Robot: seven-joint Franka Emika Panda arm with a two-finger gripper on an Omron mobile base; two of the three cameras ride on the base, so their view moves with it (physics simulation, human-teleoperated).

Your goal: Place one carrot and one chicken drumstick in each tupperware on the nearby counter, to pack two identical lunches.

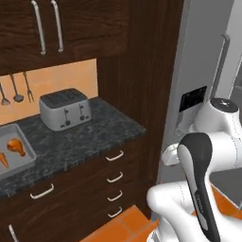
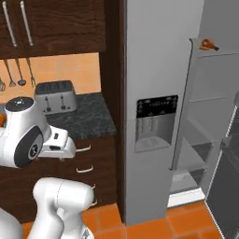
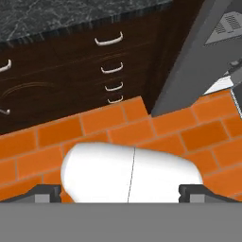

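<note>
The fridge (image 2: 158,93) is the biggest thing here, a tall grey unit with a dark dispenser panel (image 2: 156,108) set in its front. There are some pale marks on that panel but they're way too small to read, so no brand or label I can make out anywhere. The fridge's door on the right stands open, showing bare shelves, and something orange sits up on the top shelf (image 2: 208,45), too small to say what it is.

Next to the fridge runs the counter (image 1: 90,137), black stone with grey veining, over dark wood drawers with curved silver handles (image 1: 115,156). Wall cabinets (image 1: 61,28) hang above it. The floor (image 3: 142,127) is orange brick tile.

The arm (image 1: 203,179) is folded up in front of the fridge: a white rounded link with a dark stripe rises at the lower right of the left base view, and it bends back toward the cabinets. The hand points down at the floor near the drawers.

On the counter there's a silver toaster (image 1: 64,109), and at the left edge a grey tray (image 1: 26,158) holding a chicken drumstick (image 1: 16,146) with a carrot (image 1: 4,159) just beside it, cut off by the frame. Four utensils (image 1: 18,90) hang on the orange wall.

The gripper (image 3: 121,191) has its two dark tips spread wide apart, nothing between them.
</note>
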